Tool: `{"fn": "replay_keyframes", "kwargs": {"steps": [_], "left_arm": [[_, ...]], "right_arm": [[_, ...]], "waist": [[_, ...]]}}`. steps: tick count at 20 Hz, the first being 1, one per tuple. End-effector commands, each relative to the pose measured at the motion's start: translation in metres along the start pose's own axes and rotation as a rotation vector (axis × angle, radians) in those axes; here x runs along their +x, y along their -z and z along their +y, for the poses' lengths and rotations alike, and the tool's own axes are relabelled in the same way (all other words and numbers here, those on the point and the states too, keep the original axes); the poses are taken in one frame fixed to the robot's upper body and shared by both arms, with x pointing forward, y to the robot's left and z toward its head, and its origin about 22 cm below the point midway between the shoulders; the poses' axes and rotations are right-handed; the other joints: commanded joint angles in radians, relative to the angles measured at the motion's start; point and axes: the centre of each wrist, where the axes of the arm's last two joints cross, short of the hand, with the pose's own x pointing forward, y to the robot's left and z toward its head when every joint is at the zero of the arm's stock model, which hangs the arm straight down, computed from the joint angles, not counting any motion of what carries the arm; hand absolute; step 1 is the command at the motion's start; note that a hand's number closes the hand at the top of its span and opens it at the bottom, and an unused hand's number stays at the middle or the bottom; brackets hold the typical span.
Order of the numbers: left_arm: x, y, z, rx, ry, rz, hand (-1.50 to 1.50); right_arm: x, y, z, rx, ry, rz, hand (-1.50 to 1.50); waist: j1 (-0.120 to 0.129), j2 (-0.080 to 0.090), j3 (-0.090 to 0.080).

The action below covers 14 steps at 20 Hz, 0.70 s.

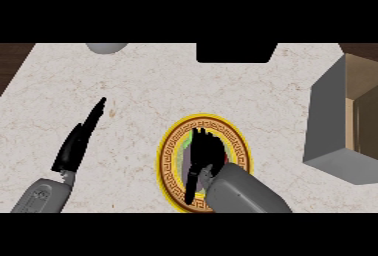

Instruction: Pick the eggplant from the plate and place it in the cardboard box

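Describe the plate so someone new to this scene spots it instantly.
On the pale marble counter, look right of centre at the near edge, left of the grey-sided cardboard box. The plate lies under the right hand; its yellow rim and brown patterned band make it the only colourful round thing here.

bare counter point(148, 90) between plate point(171, 150) and cardboard box point(332, 120)
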Motion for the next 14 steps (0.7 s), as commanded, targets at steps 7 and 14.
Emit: {"fn": "replay_keyframes", "kwargs": {"steps": [7,14], "left_arm": [[-0.01,-0.012,0.007,-0.005,-0.003,-0.002,0.0],[0.015,-0.004,0.007,0.013,0.011,-0.012,0.0]], "right_arm": [[0.004,0.007,0.011,-0.135,-0.154,0.027,1.5],[0.009,-0.001,0.015,-0.268,-0.141,0.028,1.5]], "waist": [[-0.005,-0.001,0.0],[-0.004,-0.002,0.0]]}}
